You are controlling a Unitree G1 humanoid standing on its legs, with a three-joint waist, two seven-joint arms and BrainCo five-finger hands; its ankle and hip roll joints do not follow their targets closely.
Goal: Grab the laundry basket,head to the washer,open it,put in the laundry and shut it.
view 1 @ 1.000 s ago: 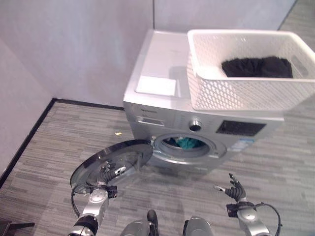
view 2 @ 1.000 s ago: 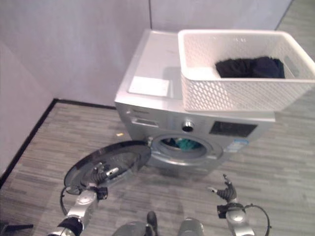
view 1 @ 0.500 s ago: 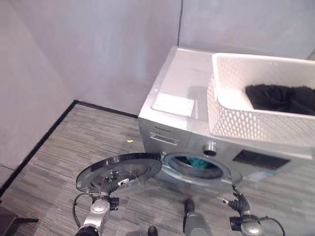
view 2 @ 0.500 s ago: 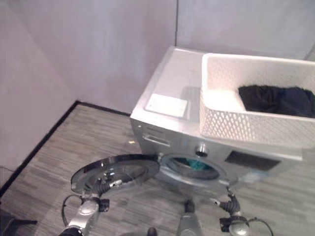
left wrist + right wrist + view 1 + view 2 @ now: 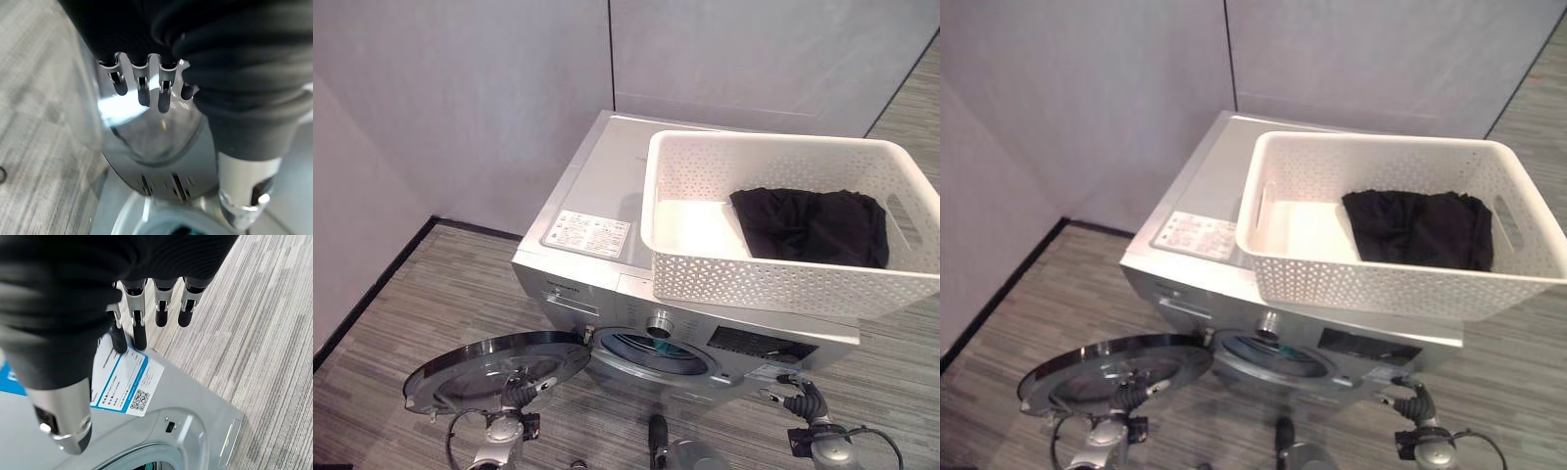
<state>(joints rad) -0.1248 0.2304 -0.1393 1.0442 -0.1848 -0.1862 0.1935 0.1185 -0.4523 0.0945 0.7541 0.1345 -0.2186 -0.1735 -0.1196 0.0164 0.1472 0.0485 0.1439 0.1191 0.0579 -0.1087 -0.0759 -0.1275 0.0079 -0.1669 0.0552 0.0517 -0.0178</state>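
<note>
On top of a silver front-loading washer (image 5: 607,186) sits a white plastic laundry basket (image 5: 773,284) with a perforated wall, set toward the right side of the lid and overhanging the front edge a little. Inside the basket, against its right end, lies a bundle of black laundry (image 5: 813,225); the left part of the basket floor is bare. A white label (image 5: 587,233) is stuck flat on the washer lid just left of the basket.

Below the control panel, the round washer door (image 5: 494,370) is swung fully open to the left, its glass facing up over the grey striped floor (image 5: 391,323). A bit of teal cloth (image 5: 664,347) shows inside the drum opening.

The robot's left hand (image 5: 521,394) is at the near edge of the open door; seen from the left wrist, its fingers (image 5: 142,90) are nearly straight and relaxed, tips just at the door's glass, curled round nothing. The right hand (image 5: 800,399) hangs low in front of the washer's lower right corner, apart from the basket; seen from the right wrist, its fingers (image 5: 161,308) are loosely extended and empty, with a blue-edged sticker (image 5: 124,382) on the washer front beyond them.

Plain grey walls (image 5: 460,98) meet in a corner behind the washer.
</note>
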